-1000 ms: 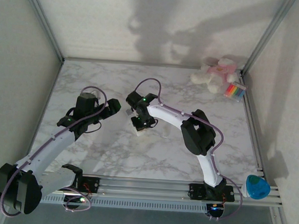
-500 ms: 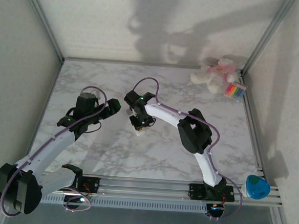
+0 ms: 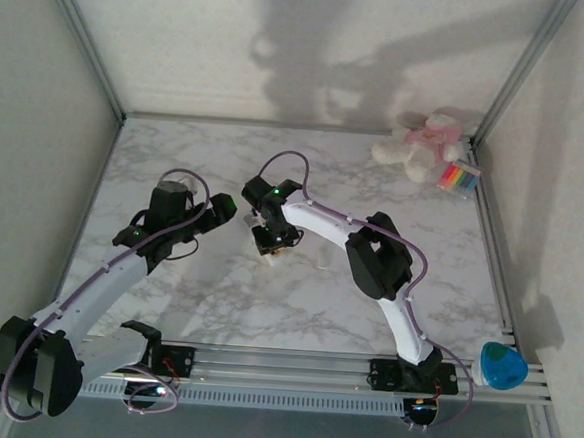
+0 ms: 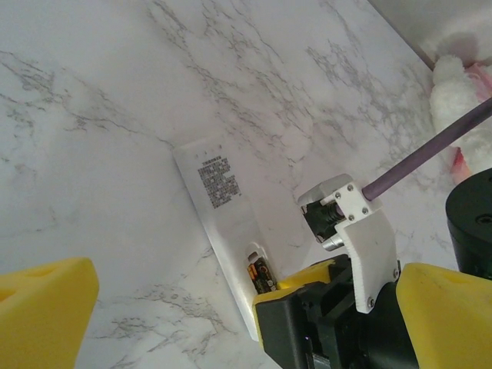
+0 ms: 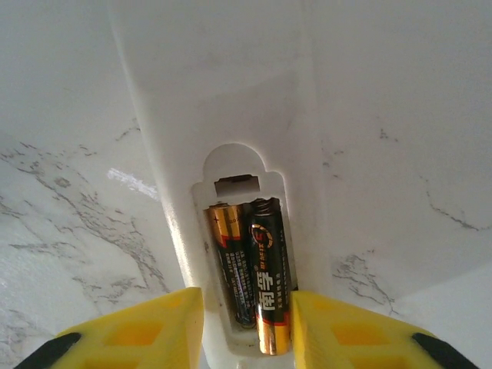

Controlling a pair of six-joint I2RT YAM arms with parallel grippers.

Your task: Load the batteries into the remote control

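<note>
Right claw [image 5: 244,317] narrowly parted, straddling batteries [image 5: 250,261] seated in remote control [image 5: 223,115] | left claw [image 4: 246,307] wide, empty

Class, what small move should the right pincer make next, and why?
Probably press the right-hand battery down: it seems to sit higher than the left-hand battery in the remote control, and the right pincer hangs open just above both.
</note>
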